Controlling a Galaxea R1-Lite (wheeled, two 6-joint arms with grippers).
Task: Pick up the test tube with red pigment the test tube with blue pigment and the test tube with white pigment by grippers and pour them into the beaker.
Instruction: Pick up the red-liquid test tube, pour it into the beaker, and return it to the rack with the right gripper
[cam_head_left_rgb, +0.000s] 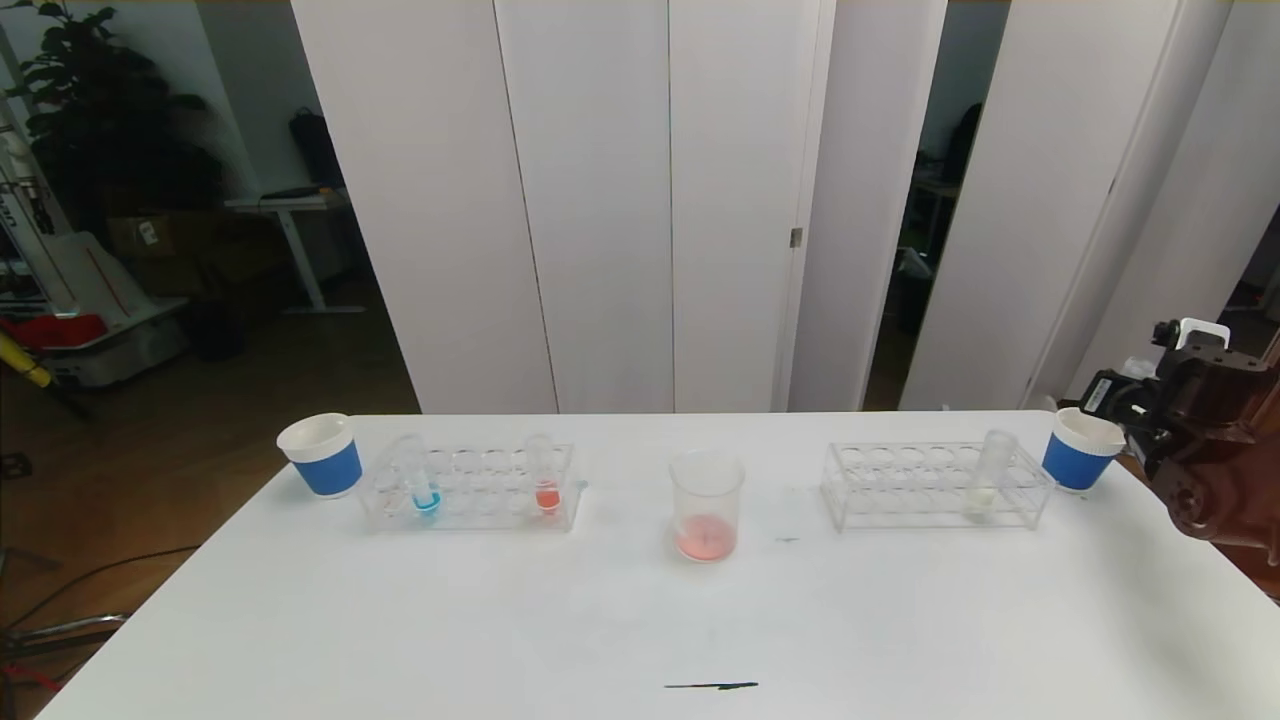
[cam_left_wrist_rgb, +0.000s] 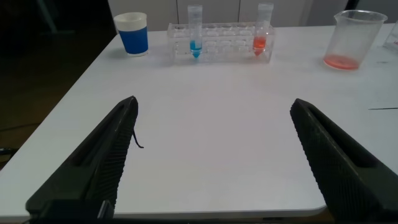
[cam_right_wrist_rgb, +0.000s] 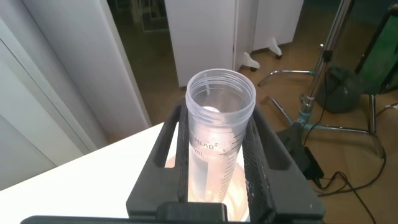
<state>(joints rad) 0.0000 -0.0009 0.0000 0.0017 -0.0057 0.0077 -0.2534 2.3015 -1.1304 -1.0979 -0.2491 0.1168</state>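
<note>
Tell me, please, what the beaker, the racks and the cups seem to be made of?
Beaker: clear, glossy plastic or glass; see-through walls leave it open. Left rack and right rack: clear, probably acrylic; transparent plates with holes. Left cup and right cup: likely paper; matte blue sides, white rims.

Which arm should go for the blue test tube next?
Left. The left pincer is open, empty, facing the blue test tube; the right pincer is shut on a clear tube at the right of the table.

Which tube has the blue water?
The test tube with blue pigment, in the left rack beside the blue cup. Its rack-mate holds red; the right rack's tube holds white.
</note>
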